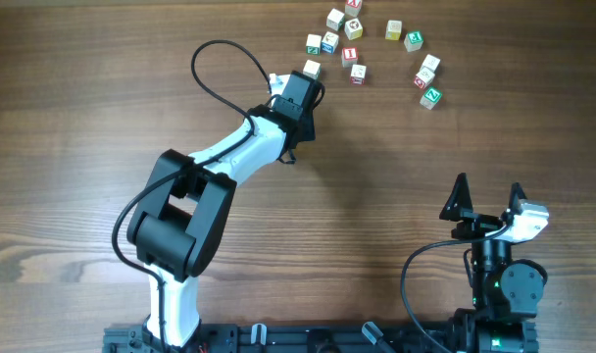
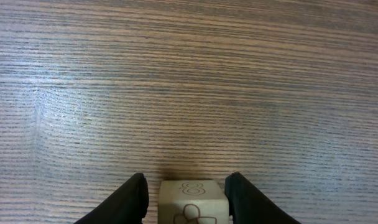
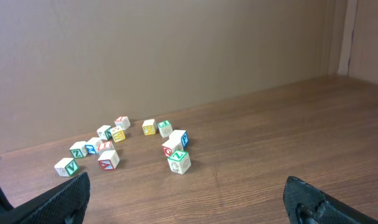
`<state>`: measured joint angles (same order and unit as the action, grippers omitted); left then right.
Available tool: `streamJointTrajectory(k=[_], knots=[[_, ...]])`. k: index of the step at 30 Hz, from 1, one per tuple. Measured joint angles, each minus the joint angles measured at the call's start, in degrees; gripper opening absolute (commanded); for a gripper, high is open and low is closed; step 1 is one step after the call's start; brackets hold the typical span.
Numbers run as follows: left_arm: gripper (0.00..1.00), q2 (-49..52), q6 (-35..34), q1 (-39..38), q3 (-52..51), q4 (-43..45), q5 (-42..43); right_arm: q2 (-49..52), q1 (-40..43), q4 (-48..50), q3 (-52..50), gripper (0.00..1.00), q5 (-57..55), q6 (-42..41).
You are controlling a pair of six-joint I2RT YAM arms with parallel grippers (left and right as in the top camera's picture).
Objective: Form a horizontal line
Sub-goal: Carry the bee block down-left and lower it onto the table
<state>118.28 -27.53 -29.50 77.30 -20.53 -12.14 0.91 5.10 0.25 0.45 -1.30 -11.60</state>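
Wood-grain surface [image 1: 82, 127], plain brown wall [image 3: 176, 50] behind it in the right wrist view. Letter cubes were all bunched at the far edge.

Three-cube line [image 1: 427, 80] sat at the right end of that bunch. Green-marked cube was nearest the robot, a red-marked one in the middle, and a third behind it with a marking too small to read. They touched edge to edge. The line was well apart from both sets of fingers: off to the right of the left fingers [image 2: 128, 202], and far ahead of the right fingers [image 1: 461, 196], slightly to their left.

Left fingers were partly spread, straddling a single pale cube [image 2: 192, 200] on the surface at the left end of the bunch. One finger looked to be against the cube's side and a thin dark gap showed at the other, so the wrist view did not show a clamped grip. Cube's top face carried a brown outlined flower.

Right fingers were spread wide with nothing between them, near the robot's edge of the surface.

Line axis in the overhead view ran near-to-far, away from the robot rather than across the surface, with a slight kink at the middle cube. Green end pointed toward the robot. Other loose cubes [image 1: 353, 28] lay between the pale cube and the line, at mixed angles.
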Motion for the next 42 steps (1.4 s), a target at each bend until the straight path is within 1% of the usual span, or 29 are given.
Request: streamJointTrajectory(k=[2,4,9,14,22,26,27,28,32,35,37,39,40,41,42], knots=[[0.24,0.0,0.2,0.0,0.0,0.0,0.2,0.0,0.0,0.0,0.0,1.0,0.0,0.0],[0.2,0.0,0.4,0.0,0.0,-0.1,0.7,0.0,0.0,0.0,0.0,1.0,0.0,0.0],[0.18,0.0,0.2,0.0,0.4,-1.7,1.1,0.0,0.0,0.0,0.0,1.0,0.0,0.0],[0.19,-0.2,0.2,0.0,0.7,-3.7,1.5,0.0,0.0,0.0,0.0,1.0,0.0,0.0],[0.19,-0.2,0.3,0.0,0.8,-3.8,1.9,0.0,0.0,0.0,0.0,1.0,0.0,0.0],[0.2,-0.3,1.6,0.2,0.8,-3.8,2.8,0.0,0.0,0.0,0.0,1.0,0.0,0.0],[0.2,-0.3,1.9,0.3,0.8,-3.8,3.0,0.0,0.0,0.0,0.0,1.0,0.0,0.0],[0.24,-0.3,2.3,0.3,0.8,-3.9,3.3,0.0,0.0,0.0,0.0,1.0,0.0,0.0],[0.25,-0.4,4.8,0.3,0.8,-3.8,5.4,0.0,0.0,0.0,0.0,1.0,0.0,0.0],[0.33,-0.4,5.7,0.3,0.8,-3.8,6.3,0.0,0.0,0.0,0.0,1.0,0.0,0.0],[0.48,-0.4,5.8,0.3,0.8,-3.9,6.6,0.0,0.0,0.0,0.0,1.0,0.0,0.0],[0.69,-0.4,5.9,0.3,0.7,-4.3,7.6,0.0,0.0,0.0,0.0,1.0,0.0,0.0],[0.74,-0.4,6.3,0.3,0.5,-4.5,8.0,0.0,0.0,0.0,0.0,1.0,0.0,0.0],[0.83,-0.4,6.1,0.2,0.3,-4.8,8.5,0.0,0.0,0.0,0.0,1.0,0.0,0.0],[0.87,-0.4,6.3,0.2,0.2,-4.8,8.8,0.0,0.0,0.0,0.0,1.0,0.0,0.0]])
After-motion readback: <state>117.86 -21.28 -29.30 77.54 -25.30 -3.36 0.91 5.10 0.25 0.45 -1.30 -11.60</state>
